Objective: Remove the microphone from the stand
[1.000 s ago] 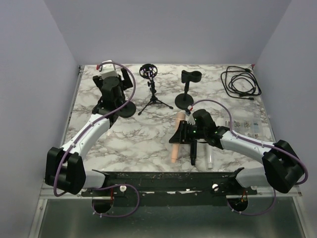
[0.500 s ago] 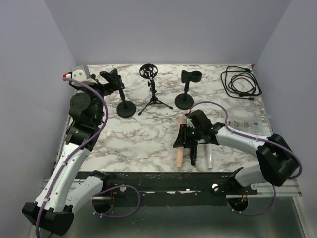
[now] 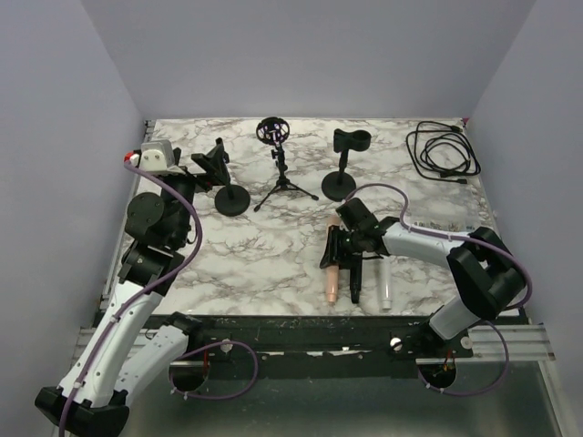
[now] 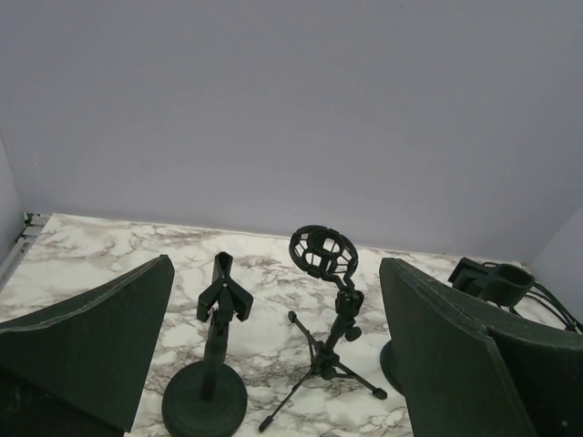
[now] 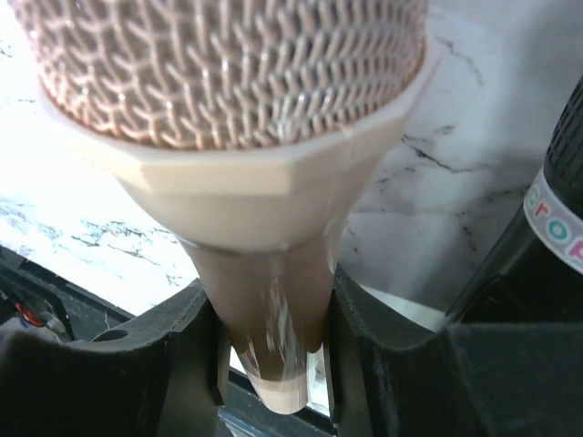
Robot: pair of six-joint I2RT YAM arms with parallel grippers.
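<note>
1. Near edge: I find the mic low over the table, off every stand, with its tail toward the arm bases. The right gripper is clenched on its handle. In the right wrist view the fingers press both sides of the beige handle just below the mesh head. I cannot tell whether the mic touches the table.
2. Just right of the mic lie a black mic and a white tube, roughly parallel to it.
3. Left side: the left gripper hangs raised and released, with its fingers wide apart and grasping nothing.
4. Beyond its fingers I see a clip stand, a tripod topped by a ring mount, and a cup stand.
5. Far right corner: a coiled cable.
</note>
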